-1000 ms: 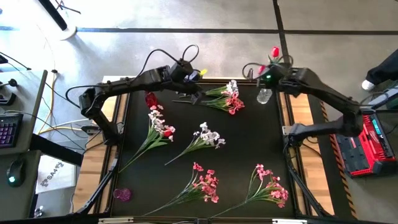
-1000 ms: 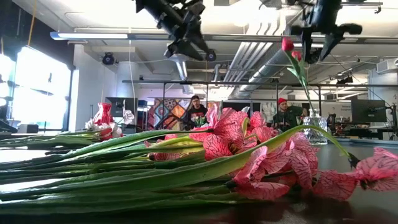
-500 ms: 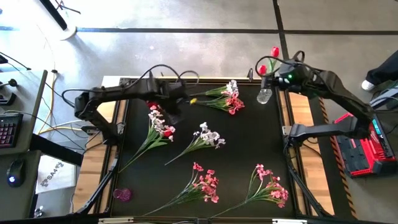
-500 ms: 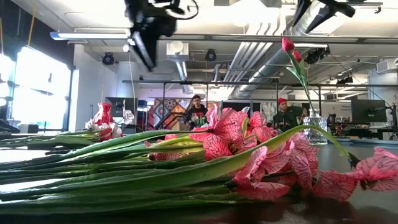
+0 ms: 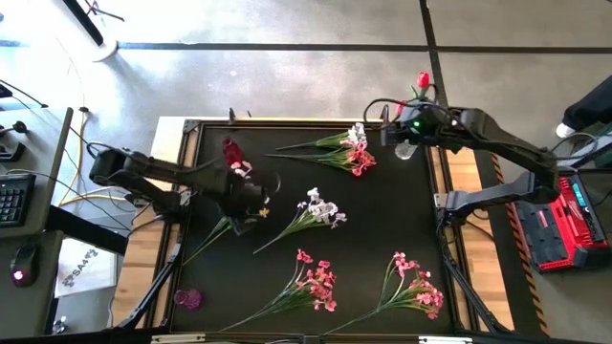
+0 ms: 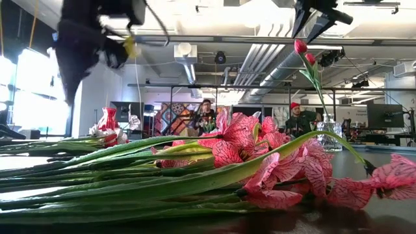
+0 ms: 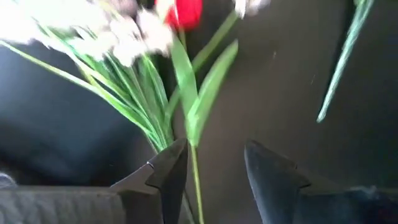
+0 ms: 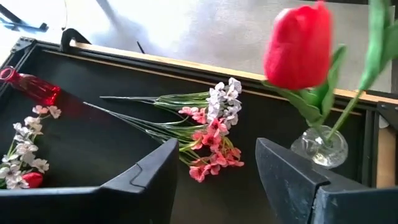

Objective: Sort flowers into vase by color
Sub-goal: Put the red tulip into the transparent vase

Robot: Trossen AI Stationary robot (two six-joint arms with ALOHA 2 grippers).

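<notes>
Left end effector [image 7: 211, 171] is low over the table [image 5: 382, 220], fingers spread, a thin green stem [image 7: 196, 180] between them, seemingly not yet pinched. Just ahead lies the white spray with a red tulip [image 7: 185, 12]. Right end effector [image 8: 214, 168] hovers spread; beside it, a clear vase [image 8: 321, 147] holding red tulips [image 8: 297, 46].
</notes>
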